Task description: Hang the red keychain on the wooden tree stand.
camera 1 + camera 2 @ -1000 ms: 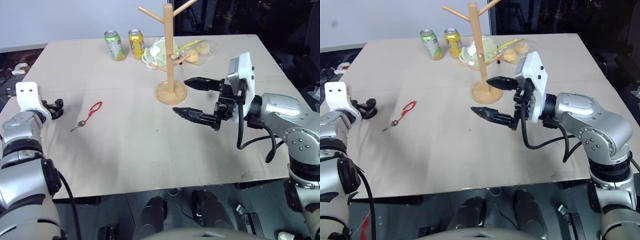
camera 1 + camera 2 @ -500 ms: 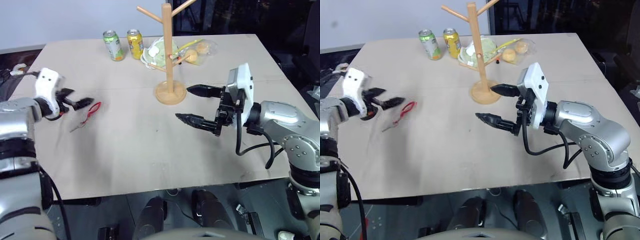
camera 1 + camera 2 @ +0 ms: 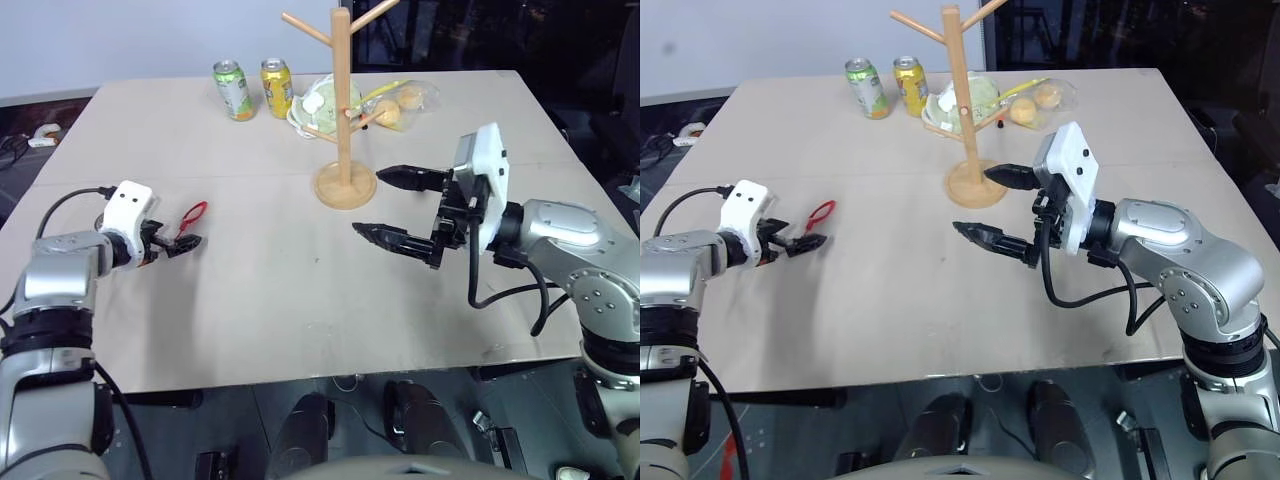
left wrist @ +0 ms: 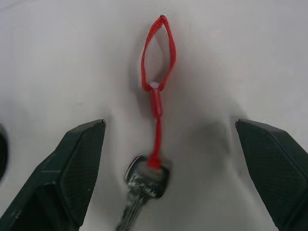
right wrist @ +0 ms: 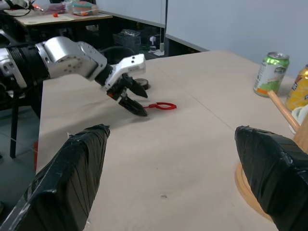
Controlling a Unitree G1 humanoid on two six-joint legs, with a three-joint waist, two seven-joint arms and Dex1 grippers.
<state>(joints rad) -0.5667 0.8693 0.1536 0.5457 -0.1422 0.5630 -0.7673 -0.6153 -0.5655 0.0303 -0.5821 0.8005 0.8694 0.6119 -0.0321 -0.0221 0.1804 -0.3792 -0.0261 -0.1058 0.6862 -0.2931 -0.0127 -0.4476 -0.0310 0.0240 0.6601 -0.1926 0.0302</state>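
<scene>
Left wrist view | red keychain (image 4: pixel 157 91): thin cord loop, silvery key | left hand (image 4: pixel 168 178) wide, empty

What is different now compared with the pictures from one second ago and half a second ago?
The left gripper swung in from the table's left edge toward the red keychain and tilted down; its open fingers now straddle the key end, which lies flat, not yet gripped. The keychain itself has not moved. The right gripper stayed open beside the wooden tree stand, and the two cans and the bagged food kept their places.
</scene>
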